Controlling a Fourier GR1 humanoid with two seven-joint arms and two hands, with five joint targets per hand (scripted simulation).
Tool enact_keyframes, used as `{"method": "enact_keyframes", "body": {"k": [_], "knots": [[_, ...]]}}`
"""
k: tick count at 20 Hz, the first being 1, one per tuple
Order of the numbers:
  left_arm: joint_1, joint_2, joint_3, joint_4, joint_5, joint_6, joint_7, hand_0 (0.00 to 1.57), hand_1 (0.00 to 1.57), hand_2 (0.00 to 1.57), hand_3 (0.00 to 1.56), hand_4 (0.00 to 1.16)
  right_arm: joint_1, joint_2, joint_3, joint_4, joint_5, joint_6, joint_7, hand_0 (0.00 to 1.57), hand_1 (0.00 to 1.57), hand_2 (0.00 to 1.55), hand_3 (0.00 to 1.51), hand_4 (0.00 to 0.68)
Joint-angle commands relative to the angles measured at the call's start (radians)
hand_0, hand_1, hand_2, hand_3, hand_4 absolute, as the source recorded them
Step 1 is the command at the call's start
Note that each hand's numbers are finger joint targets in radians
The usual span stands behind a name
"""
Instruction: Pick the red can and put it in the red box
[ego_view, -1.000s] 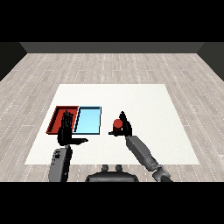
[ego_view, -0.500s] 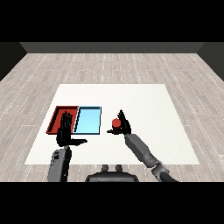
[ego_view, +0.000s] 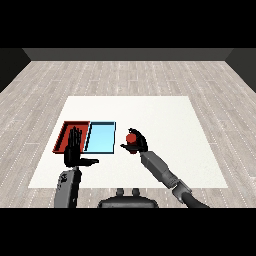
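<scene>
Closed further since earlier: right hand (ego_view: 138, 144) clenched round small red can (ego_view: 131, 138), half hidden, right of light blue tray (ego_view: 100, 138); left hand (ego_view: 75, 154) fingers straight, covering red tray (ego_view: 63, 138).

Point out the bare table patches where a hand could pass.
Bare table lies beyond both trays and right of the right robot hand curled round the red can. Crowded: the left robot hand overlaps the red tray beside the light blue tray.

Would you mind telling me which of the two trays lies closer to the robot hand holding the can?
The light blue tray; it sits beside the red tray, on the side toward the right robot hand and red can.
</scene>
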Motion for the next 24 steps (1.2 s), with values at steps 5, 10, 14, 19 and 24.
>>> {"method": "enact_keyframes", "body": {"k": [5,10,14,19,24], "knots": [[-0.01,-0.012,-0.015,-0.017,-0.005,0.008,0.004,0.0,0.0,0.0,0.0,0.0,-0.058,0.0,0.026,0.109,0.04,-0.07,0.039,1.54,1.54,1.47,1.42,0.575],[-0.006,0.015,0.007,0.007,0.009,-0.024,-0.006,0.0,0.0,0.0,0.0,0.0,-0.013,0.0,0.014,0.067,0.118,-0.092,0.076,1.53,1.53,1.47,1.42,0.551],[-0.013,-0.012,0.003,0.045,-0.011,0.013,-0.02,0.0,0.0,0.0,0.0,0.0,-0.036,0.0,0.011,0.083,0.103,-0.076,0.095,1.53,1.53,1.47,1.41,0.546],[0.024,-0.024,-0.018,0.031,-0.02,0.001,-0.062,0.0,0.0,0.0,0.0,0.0,-0.08,0.0,0.105,-0.016,0.017,-0.224,0.075,1.53,1.53,1.47,1.4,0.578],[-0.008,-0.002,-0.003,0.038,0.0,-0.006,-0.005,0.0,0.0,0.0,0.0,0.0,-0.041,0.0,0.041,-0.142,0.132,-0.275,0.099,1.54,1.54,1.47,1.38,0.586]]}}
